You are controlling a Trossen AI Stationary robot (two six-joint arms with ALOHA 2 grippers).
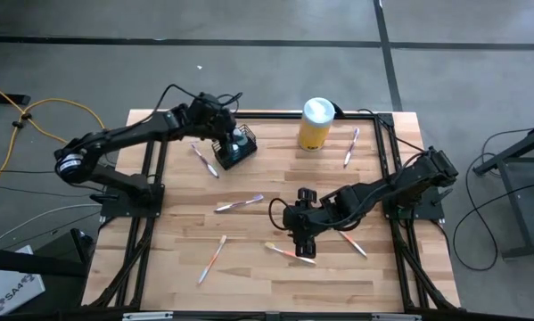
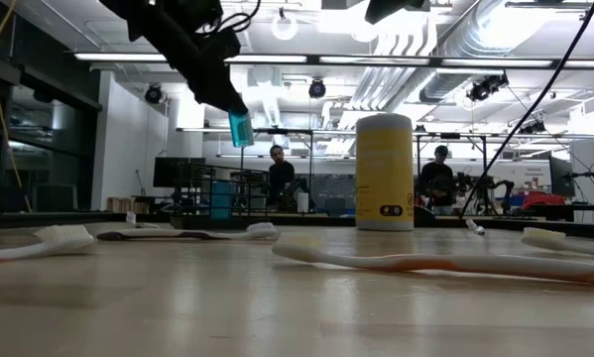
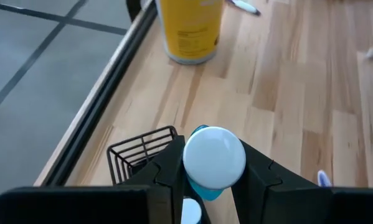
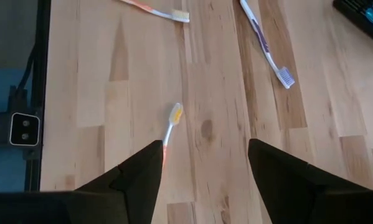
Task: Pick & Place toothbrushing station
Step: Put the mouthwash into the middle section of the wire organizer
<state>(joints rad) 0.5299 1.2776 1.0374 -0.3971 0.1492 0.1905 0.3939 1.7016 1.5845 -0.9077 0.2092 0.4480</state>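
Wooden slats of the table [image 1: 267, 267] filled the high view, w/ a grey floor around it; we took the yellow canister [image 1: 316, 125] w/ its white lid as our landmark. Just to the left of it in that view stood the toothbrushing station [image 1: 235, 152], a small black wire-mesh holder, upright near the table's far edge. We saw the left gripper [image 3: 214, 177] right above the holder, its jaws closed narrow on a small teal item w/ a round white end [image 3: 214, 157]; we couldn't tell what the item was. In the low view that teal piece [image 2: 241, 128] hung clear of the table. Well away from the canister, toward the table's middle, the right gripper [image 4: 205, 171] hovered high w/ jaws spread wide, holding nothing, over an orange-handled toothbrush [image 4: 170, 127]. Other toothbrushes lay scattered: a purple one [image 4: 270, 53] nearby, another [image 1: 351, 147] just right of the canister. Two people [image 2: 279, 174] stood in the room beyond.
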